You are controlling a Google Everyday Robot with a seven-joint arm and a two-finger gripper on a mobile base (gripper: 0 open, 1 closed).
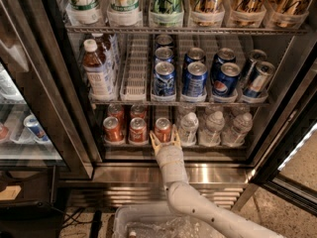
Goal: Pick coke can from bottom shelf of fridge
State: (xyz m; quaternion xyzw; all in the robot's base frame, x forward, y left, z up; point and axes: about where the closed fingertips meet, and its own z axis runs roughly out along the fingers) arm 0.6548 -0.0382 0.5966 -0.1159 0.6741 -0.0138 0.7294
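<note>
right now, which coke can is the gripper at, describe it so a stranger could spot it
In the open fridge, look at the bottom shelf, below the blue Pepsi cans. Three red cans stand along its front left; the coke can is the rightmost, next to the water bottles. It alone sits between the open fingers of the gripper.

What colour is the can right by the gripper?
Red with a silver top: the small coke can, at the beige gripper on the bottom shelf. Camera view.
</note>
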